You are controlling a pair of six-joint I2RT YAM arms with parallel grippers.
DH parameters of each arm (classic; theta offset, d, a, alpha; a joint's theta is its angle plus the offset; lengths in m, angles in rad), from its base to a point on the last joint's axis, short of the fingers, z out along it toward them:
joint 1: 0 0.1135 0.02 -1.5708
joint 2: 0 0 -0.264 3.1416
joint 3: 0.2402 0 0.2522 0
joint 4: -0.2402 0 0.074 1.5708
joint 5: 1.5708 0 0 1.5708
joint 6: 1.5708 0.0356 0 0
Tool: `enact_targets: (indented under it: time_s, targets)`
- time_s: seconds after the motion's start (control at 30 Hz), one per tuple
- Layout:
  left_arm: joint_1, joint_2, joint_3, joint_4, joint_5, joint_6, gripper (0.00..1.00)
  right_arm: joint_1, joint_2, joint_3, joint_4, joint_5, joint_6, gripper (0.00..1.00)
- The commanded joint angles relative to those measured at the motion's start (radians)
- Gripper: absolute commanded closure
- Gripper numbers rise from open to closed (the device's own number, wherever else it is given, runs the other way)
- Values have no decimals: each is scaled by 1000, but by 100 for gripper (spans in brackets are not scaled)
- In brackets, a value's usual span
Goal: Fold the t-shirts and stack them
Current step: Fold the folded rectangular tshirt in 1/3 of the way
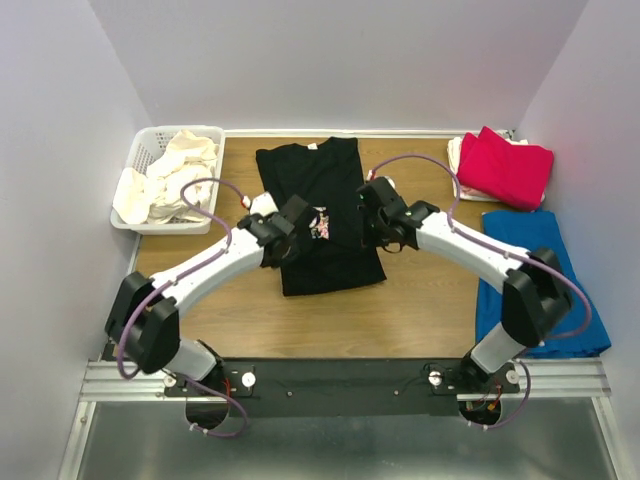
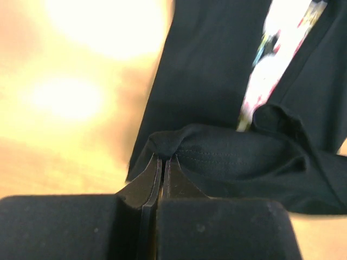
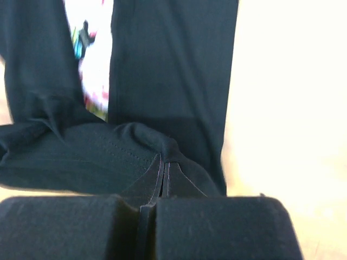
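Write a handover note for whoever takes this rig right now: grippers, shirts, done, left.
Left gripper: shut on a stitched edge of the black floral-print cotton t-shirt.
Right gripper: shut on the same shirt's opposite edge.
The black shirt lies mid-table, narrowed lengthwise, fold unfinished.
Done: the crimson red t-shirt lies folded at the rear right on a cream-white folded shirt.
Left: finish the black fold and stack it; crumpled cream-white shirts wait in the white plastic lattice basket.

I've got left arm (image 1: 200,270) & right arm (image 1: 470,250) w/ white link shells, blk joints. Both carry purple cables (image 1: 410,157). Bases sit on blk plate (image 1: 340,376), silver rail (image 1: 125,381). The left gripper (image 2: 162,161) & right gripper (image 3: 164,163) have matte blk wedge fingers.
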Motion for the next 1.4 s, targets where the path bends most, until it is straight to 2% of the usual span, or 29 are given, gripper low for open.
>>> enact_targets:
  time_s: [0.0, 0.13, 0.33, 0.53, 0.93, 0.97, 1.03, 1.07, 1.17, 1.3, 1.37]
  targets:
    - [115, 126, 137, 108, -105, 240, 100, -99, 150, 153, 57, 1, -100, 99]
    - [171, 288, 278, 145, -99, 362, 100, -144, 285, 279, 66, -29, -137, 99]
    - [227, 465, 438, 152, -88, 429, 100, -195, 468, 443, 72, -99, -156, 99]
    - [257, 543, 493, 159, -102, 420, 100, -219, 600, 555, 72, -128, -173, 99]
    - [323, 674, 619, 169, -80, 473, 100, -293, 726, 762, 63, -176, -221, 99]
    - [326, 681, 625, 171, -73, 485, 100, -299, 735, 779, 59, -188, -230, 97]
    - [346, 692, 628, 176, -63, 485, 100, -304, 750, 813, 52, -182, -233, 80]
    - [353, 692, 628, 179, -60, 488, 93, -313, 752, 828, 48, -168, -235, 70]
    - [378, 677, 628, 180, -99, 478, 81, -334, 741, 862, 45, -126, -213, 47]
    - [412, 655, 634, 160, -164, 453, 74, -365, 715, 890, 45, -30, -160, 41]
    - [424, 645, 638, 151, -162, 456, 73, -383, 692, 888, 42, -61, -160, 41]
